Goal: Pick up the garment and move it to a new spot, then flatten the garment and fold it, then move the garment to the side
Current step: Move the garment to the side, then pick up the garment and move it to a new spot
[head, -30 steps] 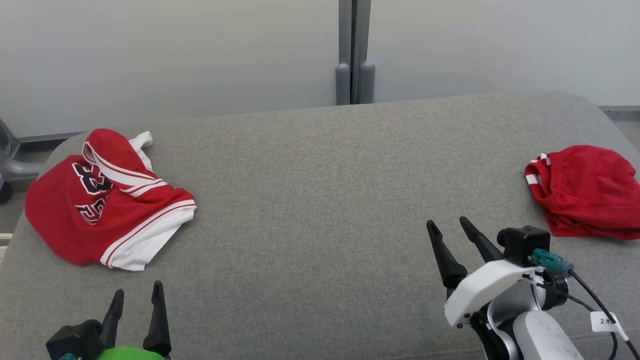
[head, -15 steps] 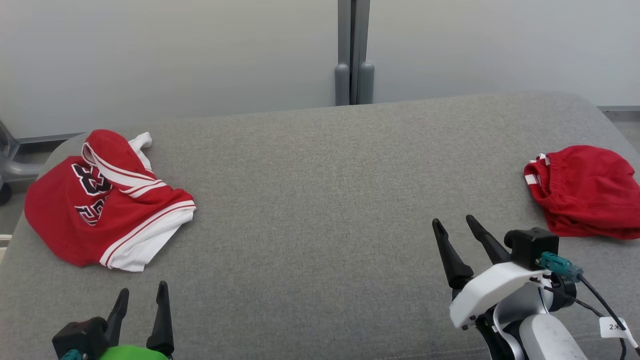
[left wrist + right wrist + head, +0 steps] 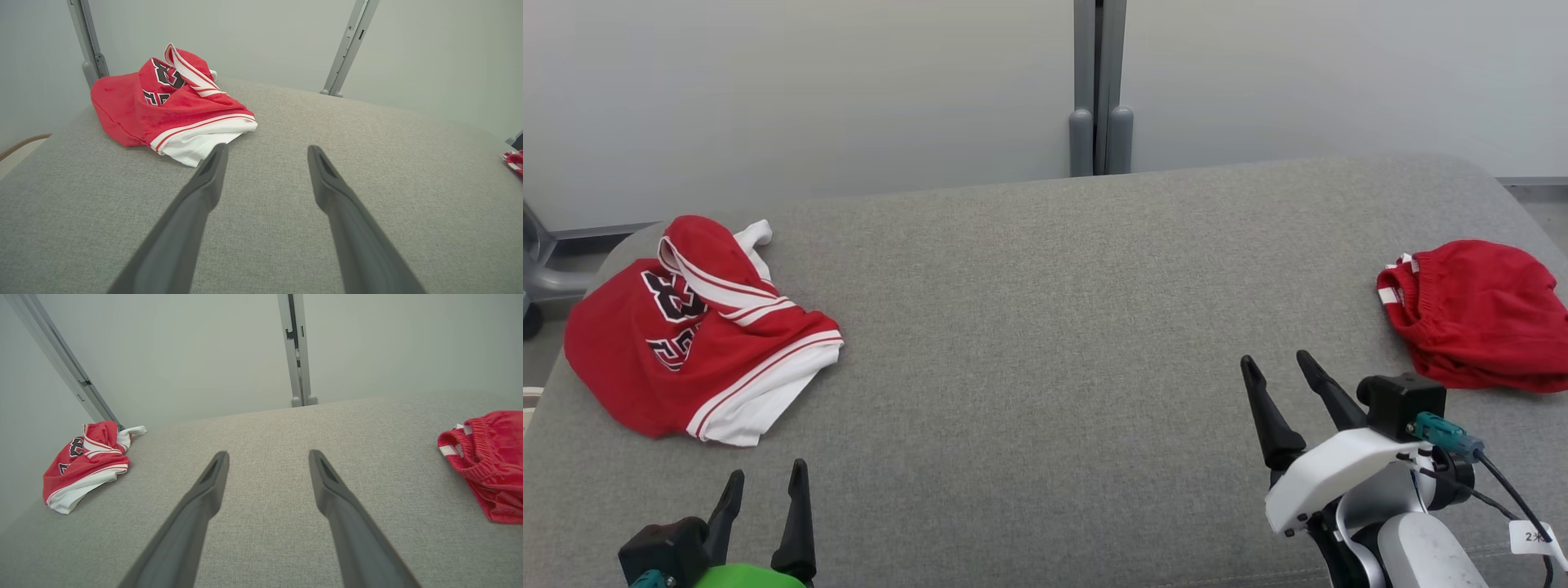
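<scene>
A crumpled red jersey point(image 3: 686, 335) with white trim and dark numbers lies at the left end of the grey padded surface point(image 3: 1045, 327). It shows too in the left wrist view point(image 3: 171, 106) and the right wrist view point(image 3: 86, 465). A bunched red garment point(image 3: 1478, 318) with an elastic waistband lies at the right end point(image 3: 490, 465). My left gripper point(image 3: 768, 469) hovers open just in front of the jersey's white hem, its fingers apart and empty point(image 3: 267, 148). My right gripper point(image 3: 1274, 357) is open and empty, left of and nearer than the red bunch point(image 3: 269, 452).
A pale wall with a grey vertical post point(image 3: 1101, 86) stands behind the surface. A grey frame part point(image 3: 543, 269) sits beyond the left edge. A cable with a white tag point(image 3: 1531, 535) hangs from my right wrist. Bare grey fabric spans the middle between both garments.
Both grippers have drifted slightly to the right and stayed open. The whole picture has slipped down a little as the camera moved. The garments lie as before.
</scene>
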You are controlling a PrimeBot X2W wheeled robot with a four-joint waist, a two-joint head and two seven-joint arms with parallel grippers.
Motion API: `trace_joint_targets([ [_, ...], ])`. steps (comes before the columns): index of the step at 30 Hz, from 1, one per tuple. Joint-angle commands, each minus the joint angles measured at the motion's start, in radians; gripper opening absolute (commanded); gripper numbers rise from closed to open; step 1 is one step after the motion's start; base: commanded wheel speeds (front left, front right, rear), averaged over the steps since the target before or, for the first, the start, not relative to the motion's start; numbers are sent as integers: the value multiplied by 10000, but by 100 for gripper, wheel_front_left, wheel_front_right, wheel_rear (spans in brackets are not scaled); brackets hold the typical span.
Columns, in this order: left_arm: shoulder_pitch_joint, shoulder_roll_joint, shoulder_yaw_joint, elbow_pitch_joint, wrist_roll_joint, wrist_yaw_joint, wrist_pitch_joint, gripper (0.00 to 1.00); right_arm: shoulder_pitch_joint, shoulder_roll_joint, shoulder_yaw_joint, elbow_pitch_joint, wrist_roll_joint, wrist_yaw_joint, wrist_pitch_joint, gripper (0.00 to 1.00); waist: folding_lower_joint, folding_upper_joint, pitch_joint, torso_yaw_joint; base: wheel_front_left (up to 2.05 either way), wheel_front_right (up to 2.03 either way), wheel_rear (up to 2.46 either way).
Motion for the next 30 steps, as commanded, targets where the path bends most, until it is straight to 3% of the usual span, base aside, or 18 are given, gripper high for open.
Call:
trace_joint_targets([
  [1,-155,52,-20,-15,73,-14,-13,100,100,-12,-35,37,-96,-4,-66,100,1,0,-12,1,0,0,0],
  [16,-237,198,-30,2,55,-81,62,100,177,-12,-217,4,-187,-4,-139,100,1,0,-67,237,0,0,0],
  [30,-347,517,111,-424,184,173,190,100,213,-14,-869,-88,-320,-4,-384,100,1,0,-14,2294,0,0,0],
])
